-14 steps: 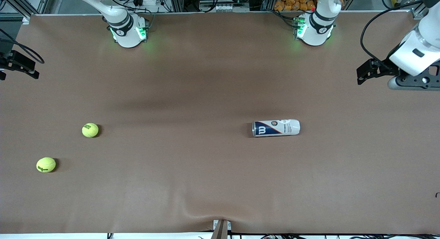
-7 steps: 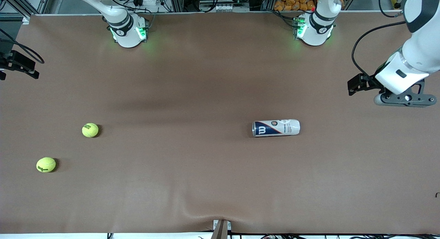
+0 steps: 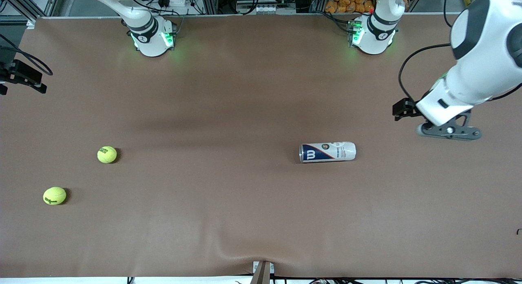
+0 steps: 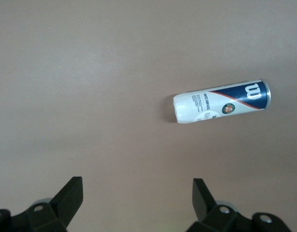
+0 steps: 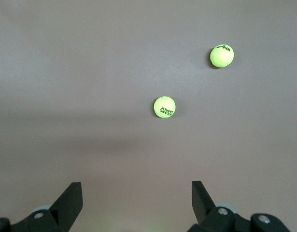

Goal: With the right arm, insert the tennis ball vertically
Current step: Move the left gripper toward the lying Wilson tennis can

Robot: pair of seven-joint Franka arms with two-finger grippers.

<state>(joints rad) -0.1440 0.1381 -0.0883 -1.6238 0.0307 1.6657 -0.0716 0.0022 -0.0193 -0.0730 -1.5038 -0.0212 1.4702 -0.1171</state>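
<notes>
My right gripper (image 5: 136, 203) hangs spread wide above the brown table (image 5: 66, 72), both black fingers (image 5: 71, 198) parted with nothing between them. Two yellow-green tennis balls lie apart on the surface under me: one tennis ball (image 5: 164, 107) with dark lettering, a second ball (image 5: 221, 55) farther off.

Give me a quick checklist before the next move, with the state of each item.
1. Tennis ball can upright for vertical insertion: not ok, it lies on its side.
2. Left gripper open and empty: ok.
3. Right gripper open and empty: ok.
4. Tennis balls free to pick: ok, the farther ball and the nearer ball lie apart toward the right arm's end.
5. Can's mouth open: cannot tell.
</notes>
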